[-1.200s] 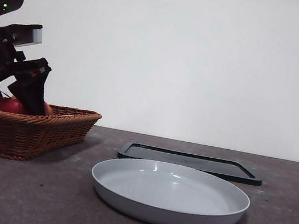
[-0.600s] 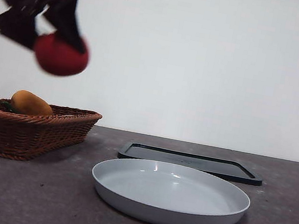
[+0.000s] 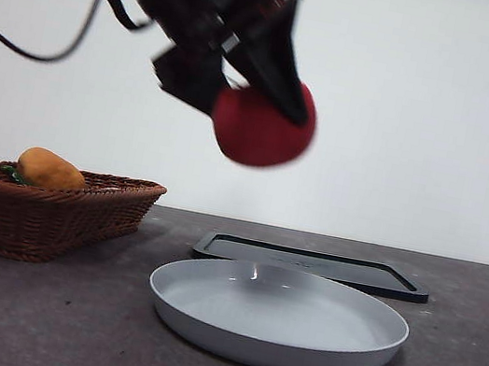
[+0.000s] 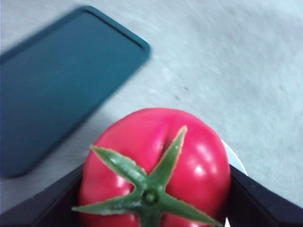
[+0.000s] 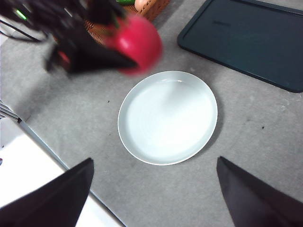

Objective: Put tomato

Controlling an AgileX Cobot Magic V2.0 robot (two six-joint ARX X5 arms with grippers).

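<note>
Across the grey desk point(image 3: 31, 316), the wicker basket point(image 3: 40, 213) stands at the left edge with an orange-brown oblong vegetable point(image 3: 51, 170) lying in it, well apart from the rest. Right of the basket and nearer the front sits the pale grey plate point(image 3: 273, 344), round and shallow, its bowl bare. Just behind the plate, farther back on the desk, lies the flat dark tray point(image 3: 311, 264), close to the plate's far rim; whether the two touch cannot be told from the front view, though the right wrist view shows a strip of desk between them. Coming in from the upper left, the dark bulk of the left arm slopes down toward the middle of the scene, and the left gripper point(image 3: 264, 101) hangs in the air with its fingers clenched on the tomato point(image 3: 263, 129), one on each side of the fruit. The tomato is red and glossy, held high above the desk, over the left part of the plate and clear of it, slightly blurred. In the left wrist view its green calyx point(image 4: 149, 189) faces the camera, with the tray and a sliver of the plate's rim below it. The right gripper point(image 5: 154, 198) waits high off to the side of the plate, its fingers spread wide and holding nothing.
</note>
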